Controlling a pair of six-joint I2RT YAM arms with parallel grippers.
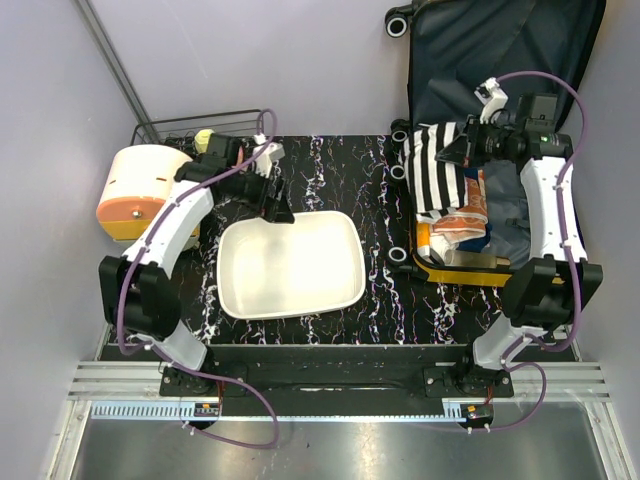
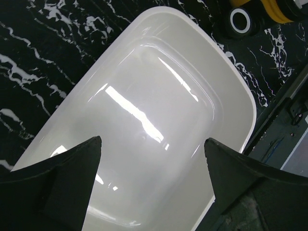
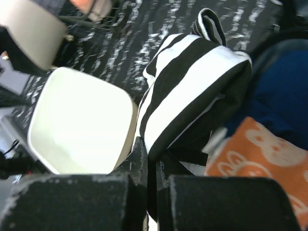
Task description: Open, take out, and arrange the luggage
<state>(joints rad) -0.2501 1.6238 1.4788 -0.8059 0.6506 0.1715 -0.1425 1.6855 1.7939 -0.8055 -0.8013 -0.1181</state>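
The luggage (image 1: 560, 60) lies open at the right, its dark lining showing and its yellow shell (image 1: 440, 268) at the near edge. Inside are a black-and-white striped garment (image 1: 432, 170), an orange patterned cloth (image 1: 470, 205) and dark blue fabric (image 1: 512, 235). My right gripper (image 1: 452, 152) is shut on the striped garment (image 3: 192, 82), which hangs from its fingertips (image 3: 140, 156) over the suitcase's left side. My left gripper (image 1: 278, 212) is open and empty over the far left corner of the white tray (image 1: 290, 268); in the left wrist view the fingers (image 2: 77, 168) frame the tray's bowl (image 2: 159, 110).
A cream-and-orange round container (image 1: 140, 190) stands at the far left, in front of a black wire basket (image 1: 200, 125). A suitcase wheel (image 2: 239, 20) shows beyond the tray. The table top (image 1: 340, 170) is black marble. Purple walls close in on both sides.
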